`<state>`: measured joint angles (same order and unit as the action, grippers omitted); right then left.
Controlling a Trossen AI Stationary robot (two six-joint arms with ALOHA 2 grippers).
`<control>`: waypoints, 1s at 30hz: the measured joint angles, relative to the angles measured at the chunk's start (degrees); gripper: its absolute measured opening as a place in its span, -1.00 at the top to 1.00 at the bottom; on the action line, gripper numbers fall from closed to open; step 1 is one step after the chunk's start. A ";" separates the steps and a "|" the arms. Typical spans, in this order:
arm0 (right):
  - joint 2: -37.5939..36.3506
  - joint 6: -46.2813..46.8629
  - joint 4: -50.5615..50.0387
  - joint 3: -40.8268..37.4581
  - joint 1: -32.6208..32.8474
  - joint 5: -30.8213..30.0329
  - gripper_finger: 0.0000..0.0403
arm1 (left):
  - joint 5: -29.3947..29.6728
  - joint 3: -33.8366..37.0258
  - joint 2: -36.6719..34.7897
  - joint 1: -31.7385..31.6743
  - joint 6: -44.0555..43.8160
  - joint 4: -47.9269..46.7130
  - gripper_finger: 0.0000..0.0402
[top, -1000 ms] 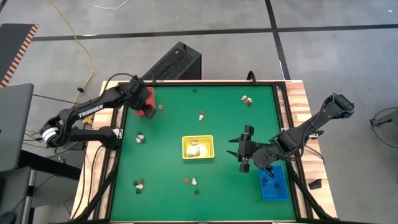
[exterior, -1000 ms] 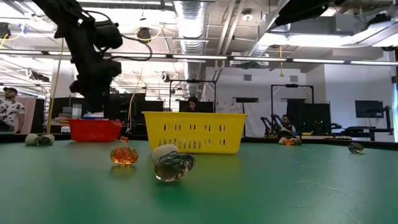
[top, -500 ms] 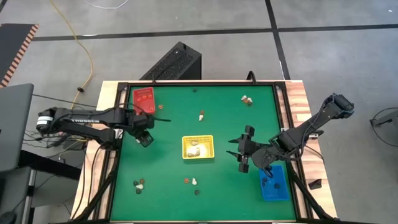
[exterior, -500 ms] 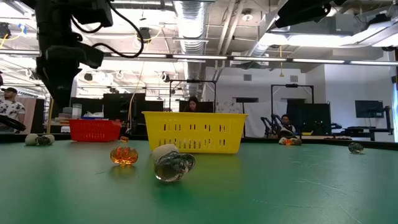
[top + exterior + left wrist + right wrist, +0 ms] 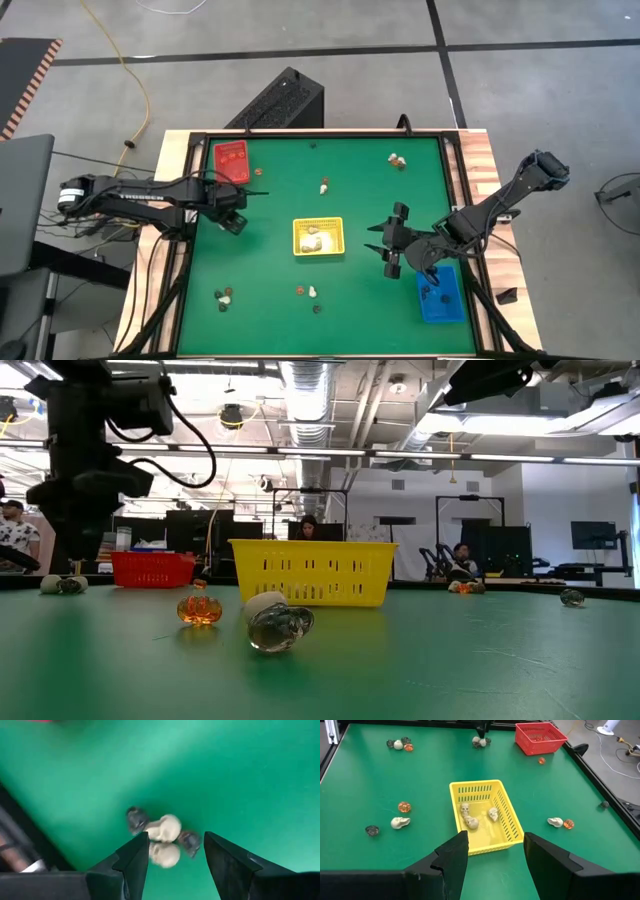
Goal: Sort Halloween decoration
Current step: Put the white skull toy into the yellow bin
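Note:
Halloween decorations lie scattered on the green table. My left gripper (image 5: 232, 222) stands open near the table's left edge, pointing down. Just below it lies a small cluster (image 5: 167, 827) of two cream skulls and two black trinkets; the fingers stand on either side of it, and I see no touch. My right gripper (image 5: 390, 246) hangs open above the table, between the yellow tray (image 5: 318, 237) and the blue tray (image 5: 438, 295), with nothing between its fingers. Three cream skulls (image 5: 470, 817) lie in the yellow tray. The red tray (image 5: 230, 160) stands at the far left corner.
Loose trinkets lie at the near left (image 5: 224, 296), near the middle of the front (image 5: 310, 292), behind the yellow tray (image 5: 324, 186) and at the far right (image 5: 397, 159). An orange piece (image 5: 541, 761) lies beside the red tray. A raised black frame (image 5: 447, 180) edges the table.
My left gripper has swung from over the red tray toward the table's near edge and come down over the cluster at the left edge, its wrist rolling on the way. The trinkets and trays have stayed where they were.

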<state>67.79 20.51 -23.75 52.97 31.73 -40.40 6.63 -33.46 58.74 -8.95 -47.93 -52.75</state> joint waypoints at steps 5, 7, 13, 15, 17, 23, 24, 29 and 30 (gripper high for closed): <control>0.00 0.00 -0.01 0.00 0.00 0.00 -0.10 | -1.59 1.13 1.10 -0.11 -1.51 0.38 0.11; 0.00 0.00 0.00 0.00 0.00 0.00 -0.10 | -1.21 2.06 1.33 -0.11 -2.32 1.06 0.11; 0.00 0.00 0.00 0.00 0.00 0.02 -0.10 | -0.83 5.28 1.36 -0.14 -2.89 5.12 0.11; 0.00 0.00 0.00 0.00 0.00 0.02 -0.10 | -0.23 5.94 1.36 -0.14 -2.96 5.37 0.11; 0.00 0.00 -0.02 0.00 0.00 0.02 -0.10 | -0.04 6.53 1.36 -0.14 -3.03 6.15 0.11; 0.00 0.00 0.00 0.00 0.00 0.02 -0.10 | 0.07 8.41 1.38 -0.16 -3.16 9.01 0.11; 0.00 0.00 0.00 0.00 0.00 0.02 -0.10 | 0.07 8.47 1.38 -0.16 -3.16 9.27 0.11; 0.00 -0.02 0.00 0.00 0.00 0.02 -0.10 | 0.04 8.51 1.38 -0.16 -2.07 11.22 0.11; 0.00 -0.02 0.00 0.00 0.00 0.02 -0.10 | -0.09 8.51 1.38 -0.16 -1.60 11.15 0.11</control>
<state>67.79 20.49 -23.75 52.97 31.73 -40.38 6.54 -24.95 60.12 -9.10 -49.53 -41.60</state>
